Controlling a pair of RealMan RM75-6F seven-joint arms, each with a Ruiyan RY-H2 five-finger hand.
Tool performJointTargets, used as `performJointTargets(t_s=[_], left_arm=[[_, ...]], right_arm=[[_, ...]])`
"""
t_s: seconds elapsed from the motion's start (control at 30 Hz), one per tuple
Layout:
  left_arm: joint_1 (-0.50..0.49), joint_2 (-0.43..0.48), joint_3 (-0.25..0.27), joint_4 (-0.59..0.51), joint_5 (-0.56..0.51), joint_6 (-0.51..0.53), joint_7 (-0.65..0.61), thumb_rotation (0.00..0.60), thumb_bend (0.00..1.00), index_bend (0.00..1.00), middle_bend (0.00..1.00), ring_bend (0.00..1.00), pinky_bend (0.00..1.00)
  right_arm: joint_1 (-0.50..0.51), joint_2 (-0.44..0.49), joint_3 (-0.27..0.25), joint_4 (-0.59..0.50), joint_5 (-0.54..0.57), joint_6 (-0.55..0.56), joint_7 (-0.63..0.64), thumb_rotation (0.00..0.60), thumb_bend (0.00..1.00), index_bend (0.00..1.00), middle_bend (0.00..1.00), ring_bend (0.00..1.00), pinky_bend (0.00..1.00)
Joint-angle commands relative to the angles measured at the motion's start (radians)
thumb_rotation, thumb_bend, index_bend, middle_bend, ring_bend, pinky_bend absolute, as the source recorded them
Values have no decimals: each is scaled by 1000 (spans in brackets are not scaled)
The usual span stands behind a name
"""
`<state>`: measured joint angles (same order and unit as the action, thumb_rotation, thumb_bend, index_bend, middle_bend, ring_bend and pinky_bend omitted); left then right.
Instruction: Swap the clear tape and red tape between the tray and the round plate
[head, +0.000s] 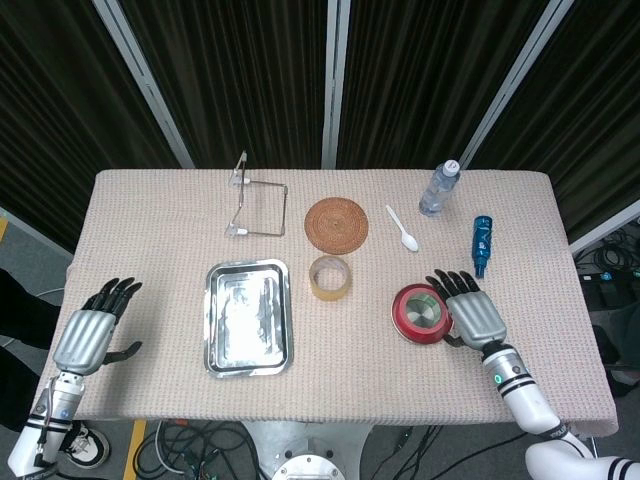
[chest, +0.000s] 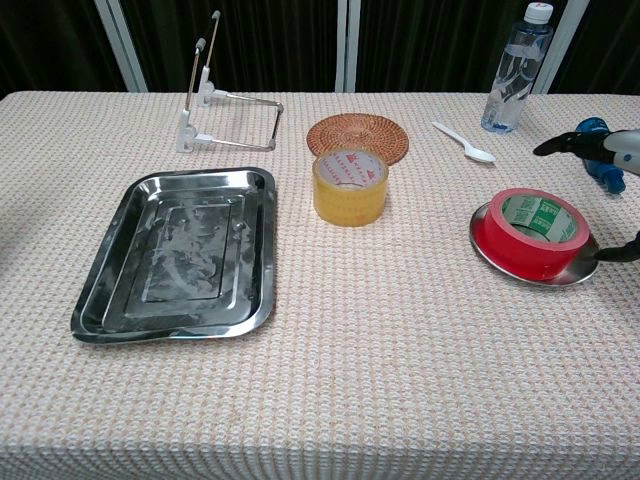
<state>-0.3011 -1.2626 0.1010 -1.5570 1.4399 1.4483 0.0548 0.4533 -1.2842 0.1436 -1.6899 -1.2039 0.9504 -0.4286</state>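
right hand (chest: 612, 150): cropped by chest view's right edge, fingers and edge of palm showing | left hand (head: 88, 335): absent from chest view | blue bottle (chest: 598, 150): partly behind fingers

You had a shiny, scuffed metal tray (chest: 175, 255), glossy red tape (chest: 531, 232) on a polished metal round plate (chest: 573, 270), and a coarse woven cloth covering the counter (chest: 400, 360).
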Motion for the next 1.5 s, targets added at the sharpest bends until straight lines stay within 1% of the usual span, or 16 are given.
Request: performJointTargets(t_s=[0.03,0.13,0.2,0.27,0.33,0.4,0.43,0.47,0.57,0.67,0.77,0.93,1.0,1.1,1.27,1.5], left_arm=[[11,-2,-4,1,10,6,-5,600,147,84,67,33,224],[21,-3,-7,3,20,4,-9,600,147,84,67,33,219],[27,-3,-10,4,25,0,-15,600,147,84,67,33,218],[32,-3,-13,6,26,-5,-21,600,147,84,66,33,218],[37,-4,-18,11,28,-8,-24,600,147,84,66,33,219],[43,-5,-22,13,31,-9,-28,600,148,84,66,33,219],[45,-5,-23,13,33,-9,-29,600,147,84,66,33,218],[48,-5,-25,14,35,-8,-30,600,147,84,67,33,218],[60,-2,-28,12,38,-6,-35,600,146,85,68,33,218],[76,3,-26,6,46,4,-46,600,147,84,68,33,218],[92,9,-24,0,59,16,-56,600,147,84,68,33,218],[108,14,-29,-3,68,24,-70,600,148,84,68,33,219],[114,11,-32,-2,67,25,-74,600,147,84,68,32,219],[122,5,-35,7,65,19,-80,600,148,84,68,33,219],[134,-3,-41,26,67,22,-85,600,148,84,68,33,219],[147,-8,-46,50,73,18,-103,600,148,85,68,33,218]], right_arm=[[26,-31,-3,6,26,-15,-30,600,92,0,0,0,0],[39,-52,-7,17,40,-11,-43,600,98,0,13,0,0],[45,-60,-9,21,53,-7,-51,600,109,0,60,0,5],[49,-66,-11,25,62,0,-55,600,119,0,119,17,56],[54,-72,-12,32,68,5,-53,600,129,3,169,75,136],[59,-77,-14,40,71,7,-49,600,143,40,235,156,219],[60,-78,-16,43,73,6,-45,600,147,61,255,179,242],[63,-79,-17,46,74,5,-43,600,153,97,287,212,277],[69,-83,-20,53,73,5,-31,600,166,157,327,252,319],[68,-81,-21,44,45,22,-1,600,177,207,364,286,351],[61,-58,-19,9,-7,62,30,600,179,225,378,299,362],[57,-2,-20,-87,-76,107,33,600,180,229,381,301,364],[66,14,-22,-128,-103,106,29,600,180,232,382,304,368],[99,11,-21,-163,-114,67,15,600,179,233,383,306,371],[178,-58,-6,-149,-73,-18,-40,600,179,234,383,305,371],[272,-189,3,-68,9,-97,-94,600,177,235,383,304,370]])
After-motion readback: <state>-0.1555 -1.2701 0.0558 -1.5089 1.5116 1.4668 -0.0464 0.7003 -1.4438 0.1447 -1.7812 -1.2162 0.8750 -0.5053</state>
